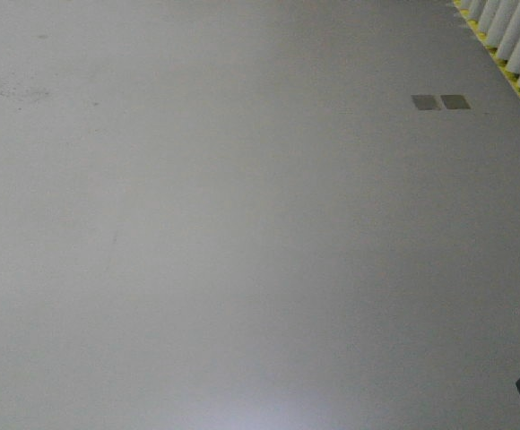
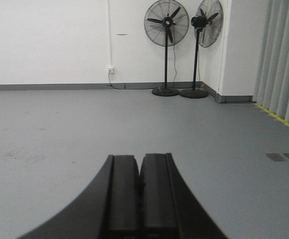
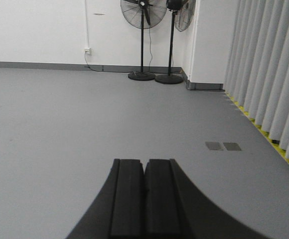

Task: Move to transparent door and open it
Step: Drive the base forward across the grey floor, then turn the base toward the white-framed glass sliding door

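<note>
Empty and clenched, the left gripper has its fingers pressed together; the right gripper likewise; both point over grey floor towards two fans by the white wall; curtain hangs right of the fans; the door shows in no view.

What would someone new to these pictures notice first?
Two black pedestal fans stand side by side at the white far wall, near its corner. Pleated grey curtains run down the right along a yellow floor line. The left pincer and the right pincer, both shut, fill the wrist views' foregrounds.
</note>
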